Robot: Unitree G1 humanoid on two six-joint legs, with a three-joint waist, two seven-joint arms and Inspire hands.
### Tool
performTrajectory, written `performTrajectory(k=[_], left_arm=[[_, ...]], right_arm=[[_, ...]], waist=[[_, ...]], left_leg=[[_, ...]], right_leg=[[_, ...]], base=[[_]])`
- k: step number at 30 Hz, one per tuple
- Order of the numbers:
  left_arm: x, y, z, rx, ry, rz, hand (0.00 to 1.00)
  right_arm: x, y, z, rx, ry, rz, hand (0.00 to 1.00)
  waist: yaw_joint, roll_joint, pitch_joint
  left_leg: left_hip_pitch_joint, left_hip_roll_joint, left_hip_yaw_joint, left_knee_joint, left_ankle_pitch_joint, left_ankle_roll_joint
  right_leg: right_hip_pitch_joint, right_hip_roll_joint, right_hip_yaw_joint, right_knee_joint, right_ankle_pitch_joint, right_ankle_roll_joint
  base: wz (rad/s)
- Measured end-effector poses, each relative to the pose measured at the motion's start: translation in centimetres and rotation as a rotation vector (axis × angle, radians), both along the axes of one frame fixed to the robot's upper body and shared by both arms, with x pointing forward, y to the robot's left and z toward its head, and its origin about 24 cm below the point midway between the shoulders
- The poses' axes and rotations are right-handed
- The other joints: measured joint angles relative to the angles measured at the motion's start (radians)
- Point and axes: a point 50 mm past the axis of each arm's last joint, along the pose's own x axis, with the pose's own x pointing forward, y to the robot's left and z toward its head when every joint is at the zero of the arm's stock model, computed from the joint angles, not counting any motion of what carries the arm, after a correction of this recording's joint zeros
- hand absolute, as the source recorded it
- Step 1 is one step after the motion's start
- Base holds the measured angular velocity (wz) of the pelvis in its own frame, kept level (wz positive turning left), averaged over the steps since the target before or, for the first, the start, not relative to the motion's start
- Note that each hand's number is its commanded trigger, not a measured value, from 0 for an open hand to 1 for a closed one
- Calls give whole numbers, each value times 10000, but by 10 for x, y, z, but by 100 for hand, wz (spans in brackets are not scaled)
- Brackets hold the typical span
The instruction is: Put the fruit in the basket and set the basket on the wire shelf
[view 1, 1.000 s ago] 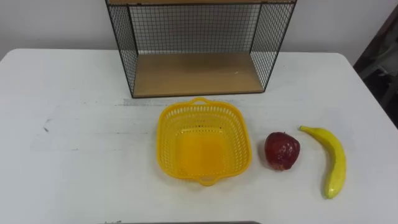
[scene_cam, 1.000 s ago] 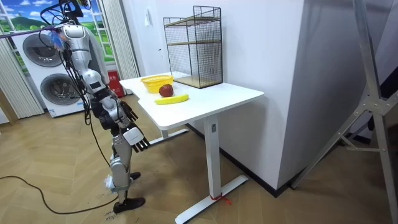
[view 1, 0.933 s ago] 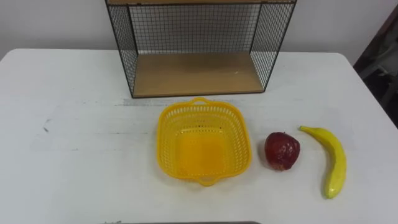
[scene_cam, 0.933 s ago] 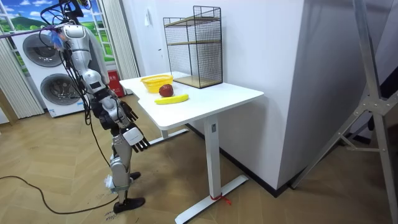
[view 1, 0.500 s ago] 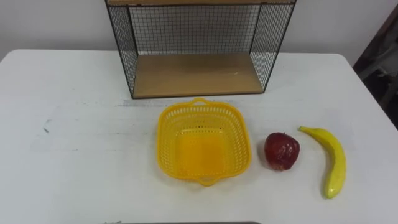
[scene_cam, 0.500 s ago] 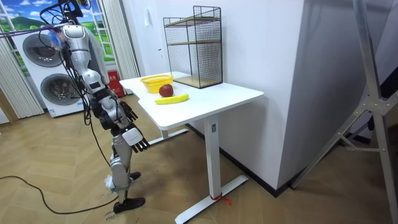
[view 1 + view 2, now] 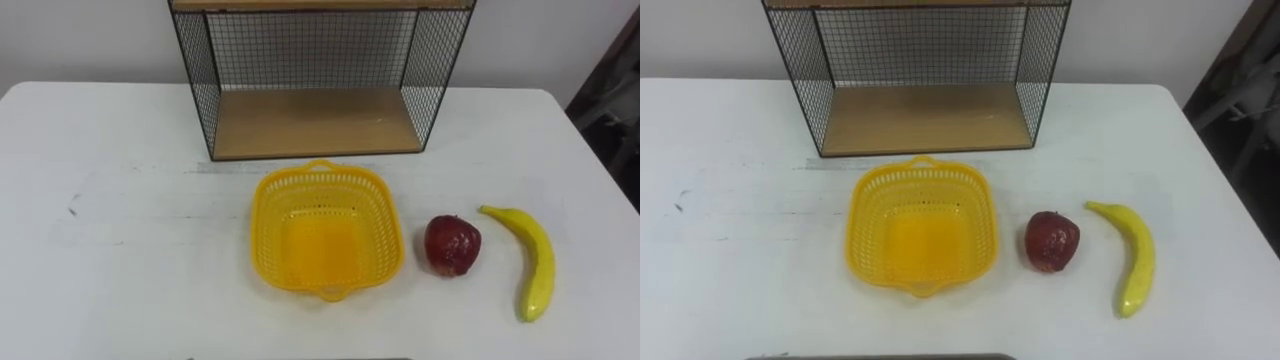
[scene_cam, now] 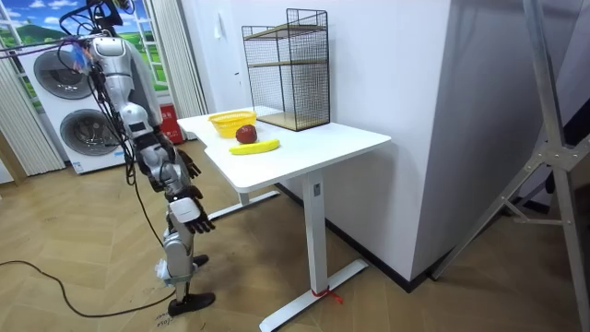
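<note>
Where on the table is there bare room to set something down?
The widest bare patch of table lies left of the basket, up to the left edge. The shelf board is bare too. Right of the basket it is crowded: apple and banana leave narrow gaps.

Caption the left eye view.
Empty yellow basket before the wire shelf; apple and banana lie to its right.
</note>
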Motion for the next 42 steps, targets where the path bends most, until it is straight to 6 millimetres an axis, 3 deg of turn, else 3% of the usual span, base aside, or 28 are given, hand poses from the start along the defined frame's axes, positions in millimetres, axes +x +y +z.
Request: performTrajectory(k=[2, 4, 11, 15, 17, 21, 24, 26, 29, 35, 38, 42], left_arm=[[-7, 4, 0, 242, 145, 347, 0], [-15, 8, 0, 475, 346, 549, 0], [-68, 23, 2, 1280, 2194, 978, 0], [-76, 25, 3, 1493, 2693, 975, 0], [-74, 30, 5, 1736, 2586, 884, 0], [-70, 38, 8, 2142, 2513, 604, 0], [-66, 42, 11, 2432, 2315, 322, 0], [-67, 43, 13, 2582, 2261, 128, 0], [-61, 45, 13, 2687, 2129, -100, 0], [-57, 43, 13, 2672, 2061, -683, 0], [-56, 41, 12, 2668, 2100, -975, 0], [-52, 38, 11, 2595, 2061, -1347, 0]], right_arm=[[-11, -2, 0, -39, 163, -1171, 0], [-19, -5, 1, -46, 260, -2247, 0], [-30, -25, 5, -576, -65, -8748, 0], [-27, -35, 8, -650, -439, -11789, 0], [-17, -52, 14, -978, -897, -13118, 0], [14, -85, 35, -1731, -2156, -13682, 0], [35, -117, 64, -2827, -3164, -14368, 0], [61, -143, 106, -4117, -4562, -14113, 0], [83, -165, 154, -6424, -5999, -13527, 0], [103, -165, 228, -10053, -8123, -12694, 0], [110, -157, 252, -11486, -9080, -11778, 0], [129, -142, 269, -11850, -10275, -10317, 0]], waist=[[-52, 60, -39], [-221, 8, -5], [-749, 82, 0], [-1006, 49, -1], [-1213, 6, -8], [-1414, -15, -5], [-1535, -76, -31], [-1658, -84, -32], [-1660, -176, 28], [-1465, -264, 27], [-1255, -270, 46], [-1019, -313, 102]], left_leg=[[19, 0, 28, 2, -3, 4], [98, -4, -5, 1, -8, 7], [187, 10, 68, 81, -104, 14], [137, 6, 63, 214, -133, 51], [138, -25, 79, 250, -148, 67], [135, -36, 191, 242, -149, 73], [116, -40, 260, 205, -149, 77], [-16, -41, 313, 246, -148, 78], [-153, -41, 299, 284, -147, 79], [-279, -41, 291, 242, -146, 79], [-269, -42, 301, 210, -145, 79], [-269, -41, 342, 198, -146, 78]], right_leg=[[8, -1, 42, 15, 1, -1], [136, -8, -3, 8, 0, 1], [121, 10, 234, 122, -34, 9], [21, -31, 220, 195, -75, 22], [-40, -78, 238, 406, -171, 42], [-216, -88, 401, 606, -219, 54], [-297, -84, 484, 642, -220, 61], [-497, -77, 581, 793, -224, 63], [-619, -81, 569, 823, -225, 64], [-753, -64, 559, 717, -216, 63], [-771, -56, 587, 710, -211, 58], [-812, -55, 652, 703, -212, 59]], base=[[-4], [0], [-7], [0], [-3], [-13], [-8], [-11], [-1], [1], [-1], [-5]])
